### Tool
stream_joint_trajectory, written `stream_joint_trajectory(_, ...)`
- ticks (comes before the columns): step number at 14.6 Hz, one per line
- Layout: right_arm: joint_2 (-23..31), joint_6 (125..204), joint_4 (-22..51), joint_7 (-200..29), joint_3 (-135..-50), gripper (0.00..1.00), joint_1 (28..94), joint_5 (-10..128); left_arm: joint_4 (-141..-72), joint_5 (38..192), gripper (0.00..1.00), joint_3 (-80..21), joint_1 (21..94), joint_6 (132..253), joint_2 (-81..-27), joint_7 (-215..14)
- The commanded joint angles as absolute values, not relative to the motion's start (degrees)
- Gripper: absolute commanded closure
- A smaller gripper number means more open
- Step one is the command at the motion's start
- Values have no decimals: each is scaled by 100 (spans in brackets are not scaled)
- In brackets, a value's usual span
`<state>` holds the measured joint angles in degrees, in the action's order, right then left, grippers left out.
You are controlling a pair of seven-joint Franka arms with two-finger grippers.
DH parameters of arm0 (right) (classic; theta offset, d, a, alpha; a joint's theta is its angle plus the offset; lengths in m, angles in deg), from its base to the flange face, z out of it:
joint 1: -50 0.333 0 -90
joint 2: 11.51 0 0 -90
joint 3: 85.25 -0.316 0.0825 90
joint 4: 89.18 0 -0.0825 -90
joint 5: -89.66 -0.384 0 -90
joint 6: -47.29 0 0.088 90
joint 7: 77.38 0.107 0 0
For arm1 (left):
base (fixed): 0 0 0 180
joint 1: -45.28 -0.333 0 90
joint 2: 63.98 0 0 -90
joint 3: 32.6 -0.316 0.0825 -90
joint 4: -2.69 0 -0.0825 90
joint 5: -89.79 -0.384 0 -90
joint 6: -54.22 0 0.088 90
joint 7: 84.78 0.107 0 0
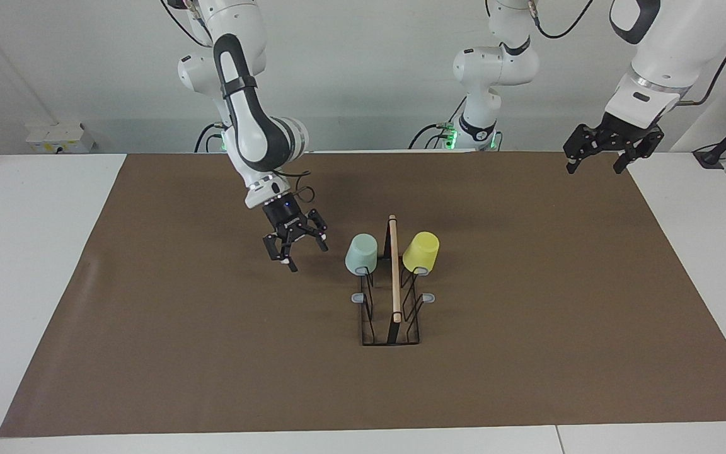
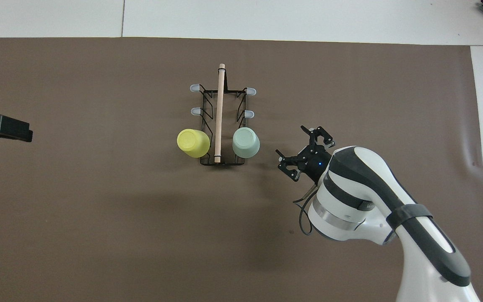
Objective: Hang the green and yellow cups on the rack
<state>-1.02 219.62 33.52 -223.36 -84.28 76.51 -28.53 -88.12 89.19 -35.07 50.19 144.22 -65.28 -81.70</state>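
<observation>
The right hand hangs wide and empty over the tabletop, just beside the green cup; green cup and yellow cup sit upside down on the rack; the left hand waits wide, well apart.

A brown mat covers the white table; the rack stands on the mat's middle.

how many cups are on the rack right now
2. The green cup hangs upside down on a prong of the rack, on its side toward the right arm's end of the table. The yellow cup hangs on the matching prong across the wooden handle. Both take the prongs nearest the robots.
</observation>
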Motion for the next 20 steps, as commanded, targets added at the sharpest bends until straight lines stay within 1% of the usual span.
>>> stream_joint_trajectory(1,-149,22009,3255,-22459,-8446,0,7295,-1743,-8845,8988,0,-3497,4968,14343,-6565,-8224)
stream_joint_trajectory(5,-158,21974,3070,-22442,-8446,0,7040,-986,-8845,8988,0,-3497,4968,14334,-6565,-8224)
stream_joint_trajectory(7,-175,21755,3044,-22442,-8437,0,6829,-354,-8845,8988,0,-3497,4968,14334,-6556,-8224)
stream_joint_trajectory(8,-184,21493,3043,-22442,-8429,0,6620,58,-8845,8988,0,-3497,4968,14334,-6556,-8224)
stream_joint_trajectory(11,-219,20203,2956,-22215,-8359,0,5829,1701,-8845,8988,0,-3497,4968,14334,-6556,-8224)
stream_joint_trajectory(12,-306,19850,2912,-21926,-8271,0,5774,2193,-8845,8988,0,-3497,4968,14343,-6556,-8224)
stream_joint_trajectory(14,-552,19392,2877,-20674,-8130,0,5686,3649,-8845,8988,0,-3497,4968,14343,-6565,-8224)
stream_joint_trajectory(17,-685,17962,2255,-18467,-8121,0,5510,5743,-8845,8988,0,-3497,4968,14334,-6556,-8224)
stream_joint_trajectory(20,-983,16975,2016,-16857,-8121,0,5527,6809,-8845,8988,0,-3497,4968,14334,-6556,-8224)
